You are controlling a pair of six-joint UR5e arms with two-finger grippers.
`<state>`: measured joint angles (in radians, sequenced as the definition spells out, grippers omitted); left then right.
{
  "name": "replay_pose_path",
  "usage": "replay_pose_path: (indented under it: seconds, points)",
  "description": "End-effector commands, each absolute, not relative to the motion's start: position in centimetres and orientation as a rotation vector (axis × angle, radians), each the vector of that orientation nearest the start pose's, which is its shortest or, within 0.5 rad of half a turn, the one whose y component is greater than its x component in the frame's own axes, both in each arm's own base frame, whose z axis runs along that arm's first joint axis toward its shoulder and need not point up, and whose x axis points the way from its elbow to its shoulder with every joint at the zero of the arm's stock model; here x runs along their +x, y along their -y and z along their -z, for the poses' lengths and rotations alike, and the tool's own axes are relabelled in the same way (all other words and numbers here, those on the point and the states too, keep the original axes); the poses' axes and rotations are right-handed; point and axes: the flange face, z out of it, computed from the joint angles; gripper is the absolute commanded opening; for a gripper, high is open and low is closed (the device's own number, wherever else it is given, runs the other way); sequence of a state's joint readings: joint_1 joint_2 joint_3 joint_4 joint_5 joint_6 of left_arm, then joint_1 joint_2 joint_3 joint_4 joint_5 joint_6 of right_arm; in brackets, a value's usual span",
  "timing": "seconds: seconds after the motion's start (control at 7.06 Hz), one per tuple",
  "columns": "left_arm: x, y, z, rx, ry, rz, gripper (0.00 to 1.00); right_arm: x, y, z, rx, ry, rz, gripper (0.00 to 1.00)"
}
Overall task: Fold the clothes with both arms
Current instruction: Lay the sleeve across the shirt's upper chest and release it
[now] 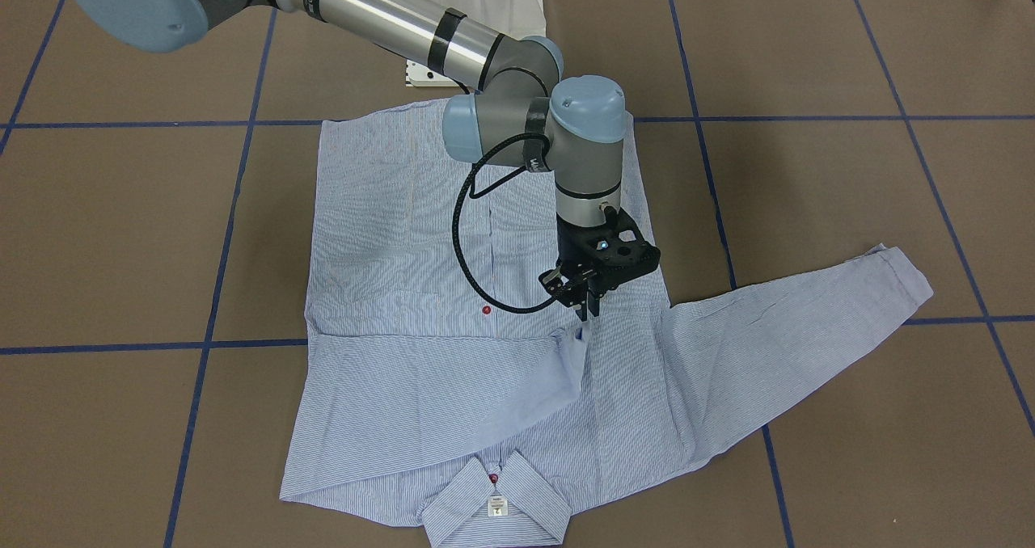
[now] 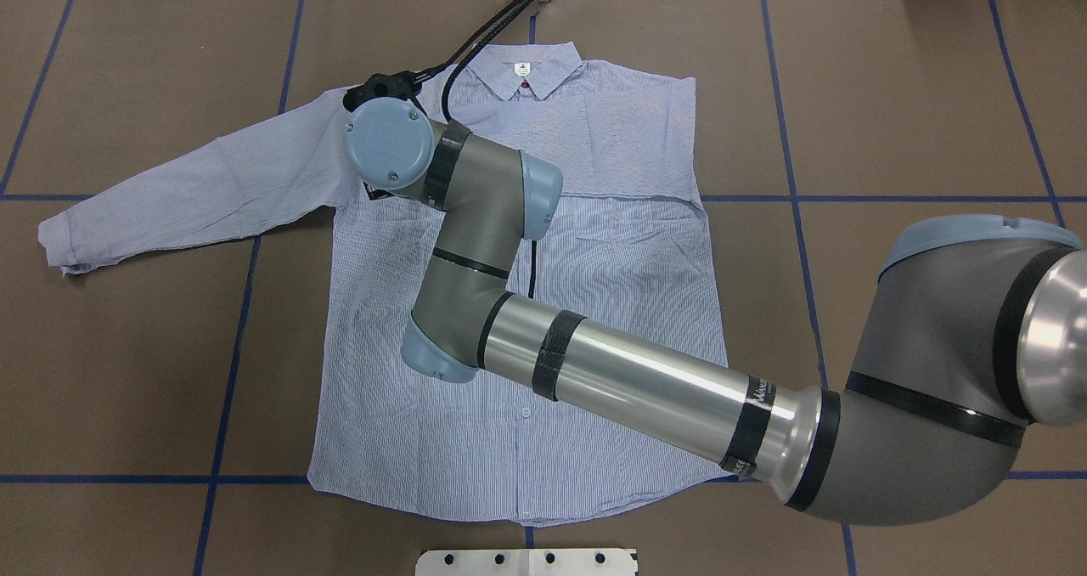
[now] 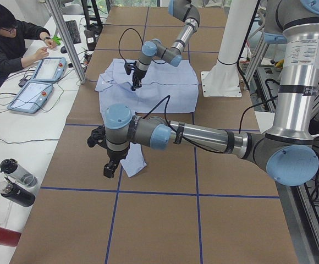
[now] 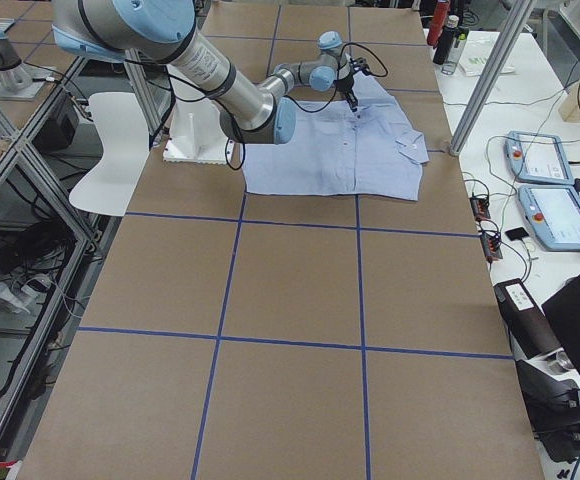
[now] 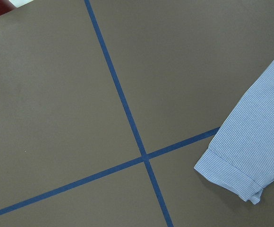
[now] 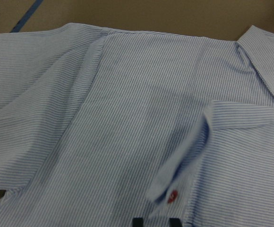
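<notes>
The light blue striped shirt (image 2: 611,321) lies flat, front up, collar (image 1: 497,503) away from the robot. One sleeve is folded across the chest; its cuff (image 1: 572,352) with a red button (image 6: 174,196) is raised off the body. My right gripper (image 1: 589,309) is just starting to open to let go of that cuff. The other sleeve (image 1: 808,330) stretches out over the table. My left gripper (image 3: 111,168) hangs over the table beside that sleeve's cuff (image 5: 238,168). I cannot tell whether it is open or shut.
Blue tape lines (image 2: 246,304) grid the brown table. The white pedestal base (image 2: 526,561) stands at the robot's edge. A person (image 3: 8,38) sits at a side desk with control tablets (image 3: 38,82); bottles (image 3: 16,181) lie there too.
</notes>
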<state>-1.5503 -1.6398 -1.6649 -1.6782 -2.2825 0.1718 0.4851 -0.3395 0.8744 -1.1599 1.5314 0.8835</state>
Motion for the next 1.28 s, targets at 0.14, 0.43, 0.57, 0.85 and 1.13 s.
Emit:
replay_pose_path:
  seconds: [0.14, 0.43, 0.57, 0.85, 1.13]
  points:
    - [-5.9, 53.4, -56.8, 0.316, -0.687, -0.275, 0.99, -71.4, 52.6, -7.8, 0.572, 0.767, 0.163, 1.0]
    - [-5.7, 54.0, -56.3, 0.292, -0.699, -0.191, 0.99, -70.1, 52.7, -6.1, 0.587, 0.795, 0.149, 1.0]
    - [-5.6, 53.9, -56.0, 0.313, -0.71, -0.124, 0.99, -68.4, 52.7, -6.4, 0.58, 0.807, 0.143, 1.0]
    - [-3.6, 53.5, -56.5, 0.288, -0.744, 0.026, 0.99, -63.0, 53.3, -9.3, 0.464, 0.813, 0.16, 1.0]
    - [0.4, 51.4, -57.9, 0.263, -0.799, 0.13, 0.99, -55.1, 53.9, -13.5, 0.335, 0.803, 0.15, 1.0]
